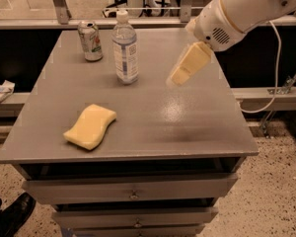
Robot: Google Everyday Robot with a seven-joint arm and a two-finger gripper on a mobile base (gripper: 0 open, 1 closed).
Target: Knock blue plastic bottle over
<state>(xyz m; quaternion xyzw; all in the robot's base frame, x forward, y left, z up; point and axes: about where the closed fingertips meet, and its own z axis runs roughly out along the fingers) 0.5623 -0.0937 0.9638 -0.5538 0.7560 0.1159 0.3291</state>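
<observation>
The blue plastic bottle (pixel 125 48) stands upright at the back middle of the grey table (pixel 187 127). It is clear with a white cap and a pale label. My gripper (pixel 180 73) hangs over the table to the right of the bottle, a clear gap away from it, with its cream-coloured fingers pointing down and to the left. The white arm (pixel 246 9) reaches in from the upper right.
A metal soda can (pixel 90 41) stands at the back left, just left of the bottle. A yellow sponge (pixel 90 126) lies at the front left. Drawers (pixel 133 194) sit under the tabletop. A shoe (pixel 12 214) shows on the floor at lower left.
</observation>
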